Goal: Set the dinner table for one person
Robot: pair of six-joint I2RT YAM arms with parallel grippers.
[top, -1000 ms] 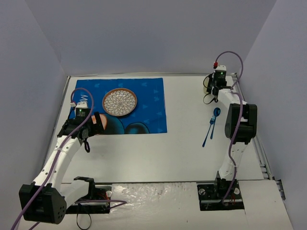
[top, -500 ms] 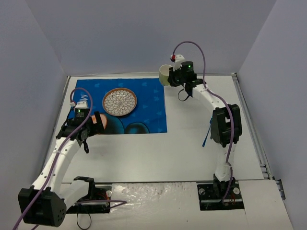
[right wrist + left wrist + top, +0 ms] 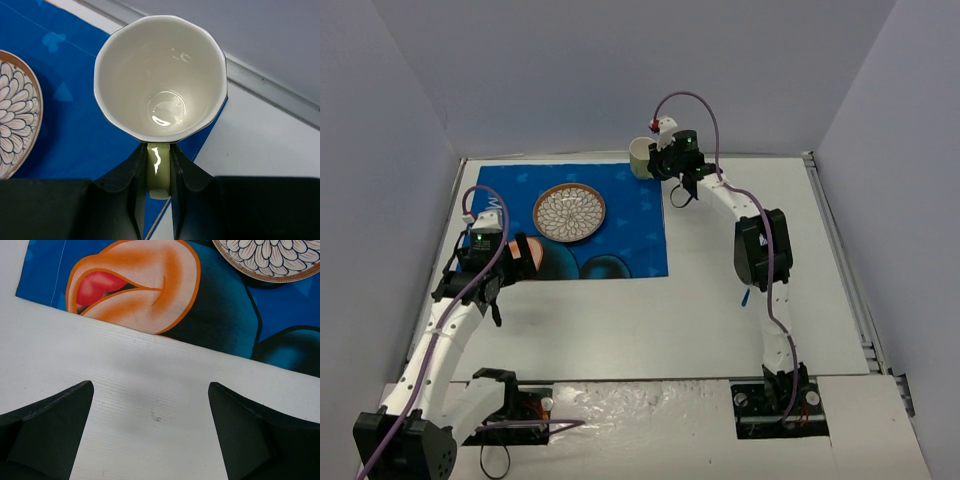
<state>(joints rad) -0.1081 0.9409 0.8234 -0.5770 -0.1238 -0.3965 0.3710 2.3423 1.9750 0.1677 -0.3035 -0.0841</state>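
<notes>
The right hand (image 3: pixel 159 167) pinches the handle of a cream mug (image 3: pixel 160 75), held upright above the far right corner of the placemat (image 3: pixel 630 225) at upper centre of the flat, hard white table (image 3: pixel 650 320) with grey walls around it. The mug looks rigid, glazed, probably slippery and breakable, so the handle is the sensible hold. The left hand (image 3: pixel 150 395) gapes empty at left, near the plate (image 3: pixel 569 213).

The right end effector (image 3: pixel 159 165), arm stretched far forward, pinches the mug (image 3: pixel 160 75) handle; the left end effector (image 3: pixel 150 385) is held up, gaping.
</notes>
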